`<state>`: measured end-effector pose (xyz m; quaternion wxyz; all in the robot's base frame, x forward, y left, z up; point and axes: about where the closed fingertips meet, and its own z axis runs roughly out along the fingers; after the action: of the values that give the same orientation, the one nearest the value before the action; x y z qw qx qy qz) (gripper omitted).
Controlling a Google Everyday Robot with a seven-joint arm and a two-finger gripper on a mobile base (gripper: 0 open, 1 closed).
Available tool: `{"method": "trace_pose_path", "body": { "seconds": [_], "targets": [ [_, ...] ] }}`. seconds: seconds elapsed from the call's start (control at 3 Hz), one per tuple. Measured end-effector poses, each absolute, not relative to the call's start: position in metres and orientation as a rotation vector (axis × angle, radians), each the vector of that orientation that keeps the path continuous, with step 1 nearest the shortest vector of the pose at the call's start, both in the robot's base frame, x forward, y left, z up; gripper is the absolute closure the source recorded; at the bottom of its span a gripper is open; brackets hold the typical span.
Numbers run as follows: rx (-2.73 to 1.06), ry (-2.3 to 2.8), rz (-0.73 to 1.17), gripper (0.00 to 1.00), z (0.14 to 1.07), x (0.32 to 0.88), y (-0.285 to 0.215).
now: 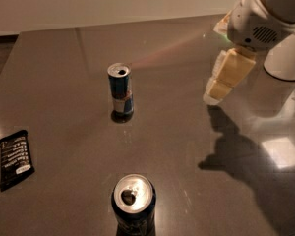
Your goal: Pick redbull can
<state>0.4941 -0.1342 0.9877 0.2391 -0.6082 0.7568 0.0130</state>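
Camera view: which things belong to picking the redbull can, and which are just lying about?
Job: redbull can, upright mid-table; hand, at right, apart from it.
Lying about: wider dark-blue can, near edge; black wrapped bar, left.

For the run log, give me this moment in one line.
gripper: above table, right of redbull can, apart | can: upright, not held
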Motion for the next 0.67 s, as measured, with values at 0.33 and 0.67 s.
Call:
{"method": "trace_pose_path", "body": {
  "seconds": [0.33, 0.67],
  "targets": [
    [-1.667, 2.03, 0.09, 0.0, 0.979, 0.505, -0.094],
    [-1.677, 1.988, 0.145, 0.0, 0.964, 0.515, -0.052]
  ]
}}
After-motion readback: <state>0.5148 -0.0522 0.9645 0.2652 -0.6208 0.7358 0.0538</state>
